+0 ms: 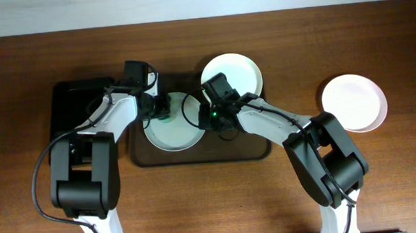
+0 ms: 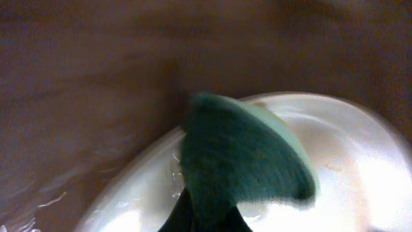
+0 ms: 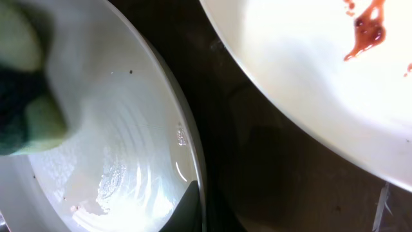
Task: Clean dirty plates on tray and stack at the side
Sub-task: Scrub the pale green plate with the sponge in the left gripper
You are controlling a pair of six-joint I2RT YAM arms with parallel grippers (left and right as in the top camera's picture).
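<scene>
Two white plates lie flat on the dark brown tray [image 1: 196, 155]: the bluish plate [image 1: 173, 138], wet and glistening, sits left of centre, and the smeared plate [image 1: 241, 67], marked with red, lies at the far right corner. The third plate [image 1: 353, 102] rests alone on the table [image 1: 386, 185], well off to the right.

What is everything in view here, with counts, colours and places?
table: one, brown wood
brown tray: one, dark brown, mid-table
black tray: one, black, left of the brown tray
plates: three, white: centre plate on the brown tray, smeared plate (red smears) at its far right corner, side plate on the table to the right
sponge: one, green, on the centre plate
left gripper: one, black, shut on the sponge
right gripper: one, black, at the centre plate's rim, grip unclear
</scene>
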